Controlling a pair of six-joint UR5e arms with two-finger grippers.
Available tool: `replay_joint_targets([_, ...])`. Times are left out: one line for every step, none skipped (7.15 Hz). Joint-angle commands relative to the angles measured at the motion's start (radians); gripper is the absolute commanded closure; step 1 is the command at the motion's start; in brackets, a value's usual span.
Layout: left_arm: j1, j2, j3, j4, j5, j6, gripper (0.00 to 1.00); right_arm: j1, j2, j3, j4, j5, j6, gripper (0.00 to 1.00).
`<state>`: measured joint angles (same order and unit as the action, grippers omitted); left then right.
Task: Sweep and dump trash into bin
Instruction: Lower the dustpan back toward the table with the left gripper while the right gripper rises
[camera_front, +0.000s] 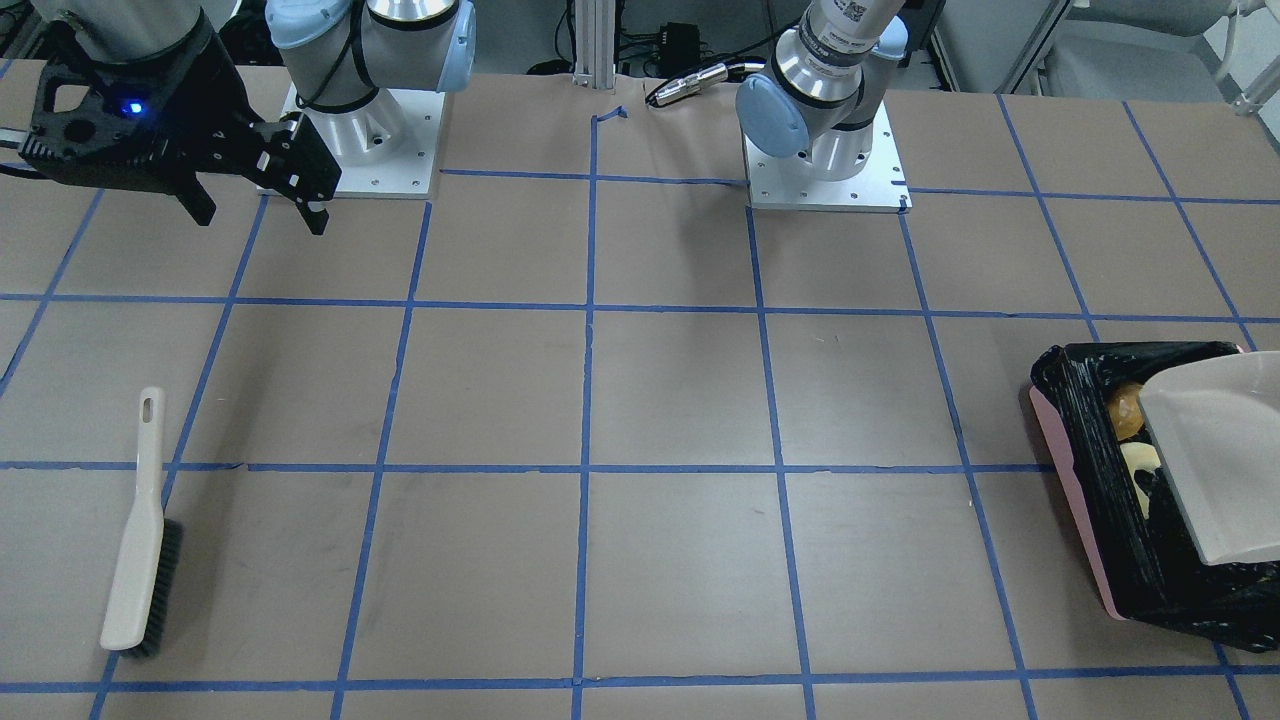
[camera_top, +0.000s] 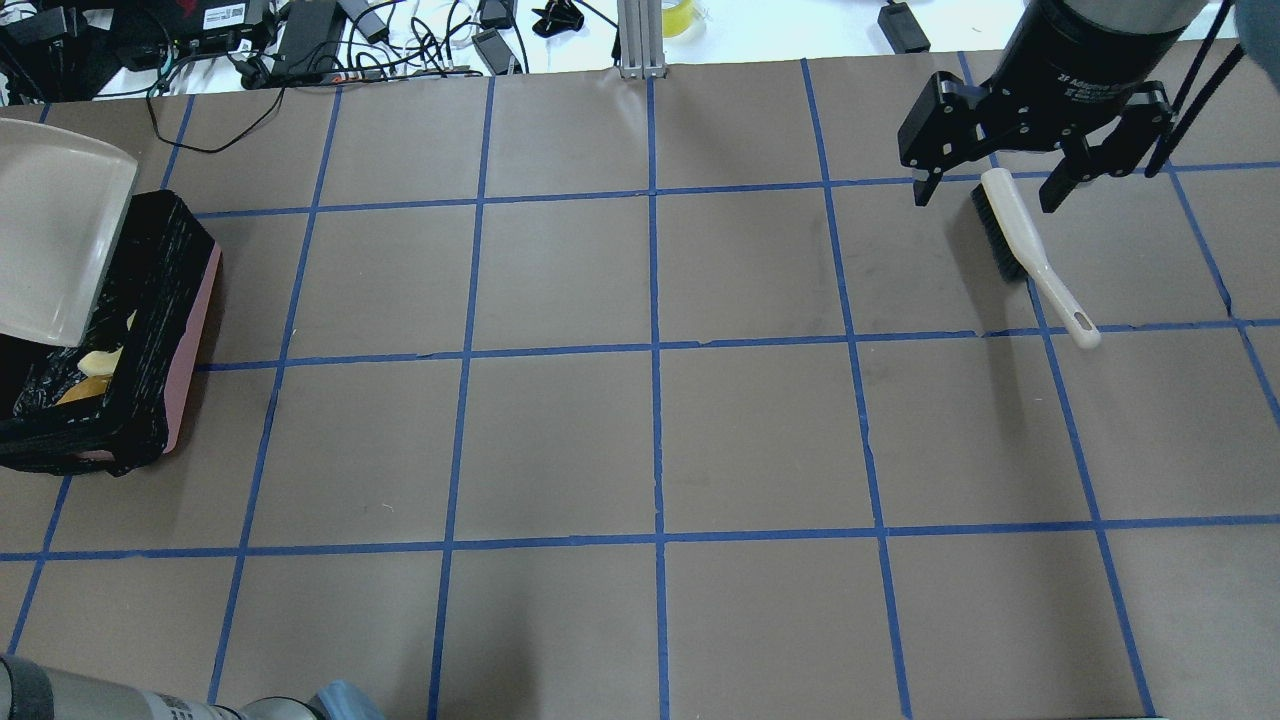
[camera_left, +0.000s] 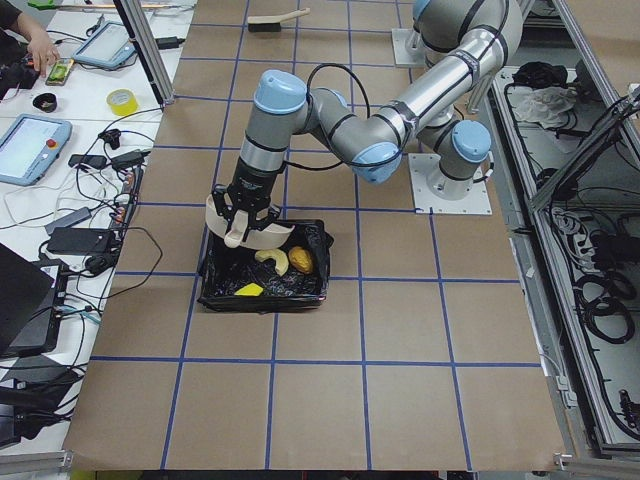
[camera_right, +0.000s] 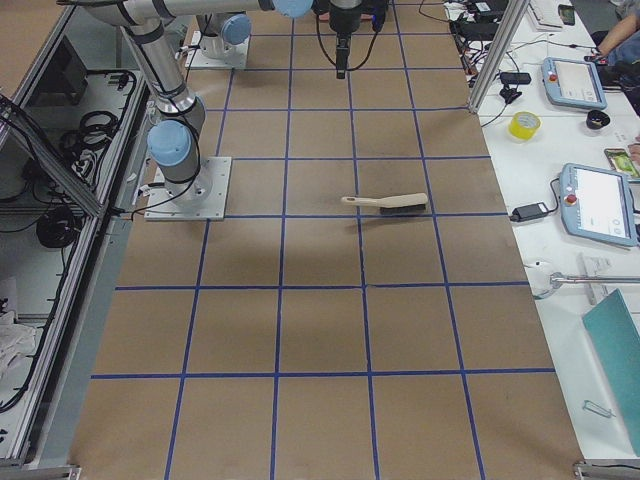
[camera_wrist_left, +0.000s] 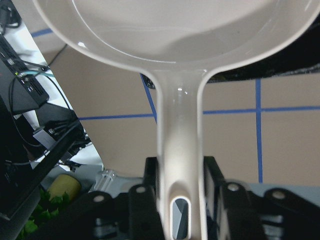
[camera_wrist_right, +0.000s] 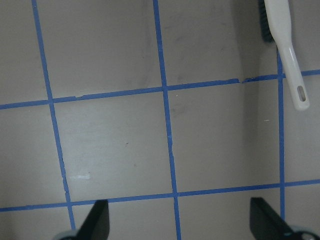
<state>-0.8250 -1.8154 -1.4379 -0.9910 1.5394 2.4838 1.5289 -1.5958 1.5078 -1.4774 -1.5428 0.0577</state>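
Note:
The pink bin (camera_front: 1072, 488) with its black bag liner stands at the table's end on my left; it also shows in the overhead view (camera_top: 192, 340). Inside lie the yellow-brown lump (camera_left: 300, 260), the tan croissant-like piece (camera_left: 267, 257) and the yellow sponge (camera_left: 249, 290). My left gripper (camera_wrist_left: 180, 172) is shut on the handle of the cream dustpan (camera_front: 1220, 450), which is held tilted over the bin (camera_left: 215, 290). My right gripper (camera_front: 262, 220) is open and empty, high above the table, over the brush in the overhead view (camera_top: 985, 200).
A cream hand brush (camera_front: 135, 540) with dark bristles lies flat on the table on my right side, also in the overhead view (camera_top: 1030, 245) and right wrist view (camera_wrist_right: 285, 45). Cables and tablets lie beyond the table's far edge.

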Motion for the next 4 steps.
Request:
replay_joint_targets([-0.015, -0.011, 0.007, -0.115, -0.131, -0.093, 1.0, 0.001, 0.0, 0.011, -0.001, 0.001, -0.004, 0.0])
replay_joint_targets([-0.061, -0.018, 0.007, -0.138, -0.149, -0.15, 1.0, 0.001, 0.002, 0.011, -0.006, 0.006, -0.004, 0.0])
replay_joint_targets([-0.118, -0.021, -0.001, -0.141, -0.15, -0.224, 1.0, 0.001, 0.002, 0.011, -0.015, 0.003, -0.006, 0.0])
replay_joint_targets([-0.158, -0.03, -0.006, -0.141, -0.15, -0.288, 1.0, 0.001, 0.002, 0.011, -0.015, 0.001, -0.006, 0.0])
